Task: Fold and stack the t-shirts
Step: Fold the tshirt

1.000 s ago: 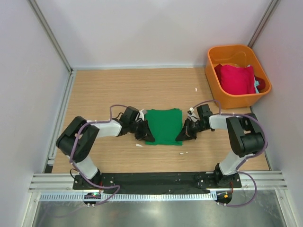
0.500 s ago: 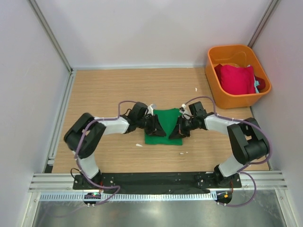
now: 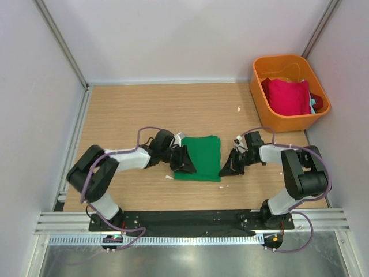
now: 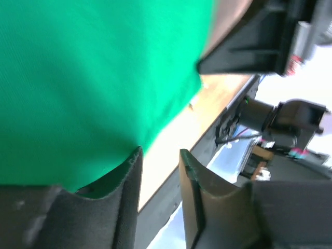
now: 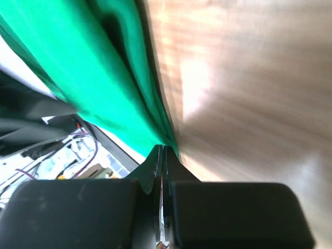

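A bright green t-shirt lies folded in a flat rectangle at the middle of the table. My left gripper lies low over its left half. In the left wrist view the left gripper is open, with one finger against the green cloth and nothing in the gap. My right gripper sits just off the shirt's right edge. In the right wrist view the right gripper is shut and its tips touch the edge of the folded cloth. A crimson red t-shirt and a bit of teal cloth lie in the bin.
The orange plastic bin stands at the back right corner. Small white scraps lie on the wood near the shirt's front left corner and near the bin. Walls close the table at the left, back and right.
Both grippers had moved in over the green shirt half a second ago. Now the right one has drawn back off its right edge and the left one has drawn back only a little and is still over the shirt.
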`<state>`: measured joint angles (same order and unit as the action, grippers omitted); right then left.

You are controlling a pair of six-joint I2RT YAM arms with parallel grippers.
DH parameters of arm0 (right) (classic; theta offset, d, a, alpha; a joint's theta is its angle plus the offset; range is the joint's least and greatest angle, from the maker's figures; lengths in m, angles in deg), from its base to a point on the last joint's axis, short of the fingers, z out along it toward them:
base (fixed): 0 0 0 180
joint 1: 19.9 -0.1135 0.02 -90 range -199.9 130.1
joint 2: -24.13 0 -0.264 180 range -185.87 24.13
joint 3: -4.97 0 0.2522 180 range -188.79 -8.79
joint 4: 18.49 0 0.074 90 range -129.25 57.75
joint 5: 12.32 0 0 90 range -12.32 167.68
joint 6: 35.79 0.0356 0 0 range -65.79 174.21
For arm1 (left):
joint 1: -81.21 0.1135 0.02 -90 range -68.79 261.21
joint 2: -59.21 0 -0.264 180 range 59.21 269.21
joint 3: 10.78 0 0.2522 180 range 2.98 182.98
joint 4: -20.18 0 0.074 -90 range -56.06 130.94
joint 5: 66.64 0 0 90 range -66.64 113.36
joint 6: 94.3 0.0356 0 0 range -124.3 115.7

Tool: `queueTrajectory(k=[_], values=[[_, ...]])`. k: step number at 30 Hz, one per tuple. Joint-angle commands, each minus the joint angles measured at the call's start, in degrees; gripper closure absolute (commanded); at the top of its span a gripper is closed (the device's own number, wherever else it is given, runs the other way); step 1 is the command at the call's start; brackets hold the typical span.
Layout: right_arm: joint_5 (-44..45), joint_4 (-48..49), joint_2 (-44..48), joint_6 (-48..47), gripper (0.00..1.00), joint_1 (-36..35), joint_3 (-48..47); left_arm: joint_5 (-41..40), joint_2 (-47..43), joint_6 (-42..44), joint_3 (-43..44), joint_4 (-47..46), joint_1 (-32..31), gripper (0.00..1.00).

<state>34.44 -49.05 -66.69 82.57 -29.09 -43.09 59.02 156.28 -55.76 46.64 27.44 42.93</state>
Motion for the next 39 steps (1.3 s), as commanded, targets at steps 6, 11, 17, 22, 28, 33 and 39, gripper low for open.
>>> queueTrajectory(k=[6, 11, 17, 22, 28, 33, 39], values=[[1.6, -4.3, 5.2, 0.0, 0.99, 0.1, -9.0, 1.0, -11.5, 7.9, -2.1, 12.5, 2.7, 0.61], [0.0, 2.1, -1.9, 4.1, 0.99, 0.1, -15.6, 0.8, -10.2, 6.7, -7.2, 7.7, 3.1, 0.67], [-1.0, 7.4, -15.2, 6.3, 0.99, 0.2, -25.0, -1.7, -9.7, 4.1, -12.8, 4.0, 6.1, 0.74], [0.5, 5.1, -22.5, 2.6, 0.99, 1.6, -30.9, -4.5, -13.7, 0.1, -14.3, 6.1, 6.1, 0.77], [3.3, -4.7, -20.0, -3.1, 0.94, 1.5, -36.8, -11.7, -24.1, 1.3, -7.5, 19.1, 6.1, 0.54], [7.6, -15.6, -11.1, -7.3, 0.62, 1.5, -41.4, -19.5, -19.8, 11.5, 6.6, 27.3, 8.0, 0.25], [8.8, -22.3, -1.6, -8.5, 0.53, 1.4, -41.4, -19.4, -2.3, 20.4, 20.1, 29.9, 10.9, 0.23]])
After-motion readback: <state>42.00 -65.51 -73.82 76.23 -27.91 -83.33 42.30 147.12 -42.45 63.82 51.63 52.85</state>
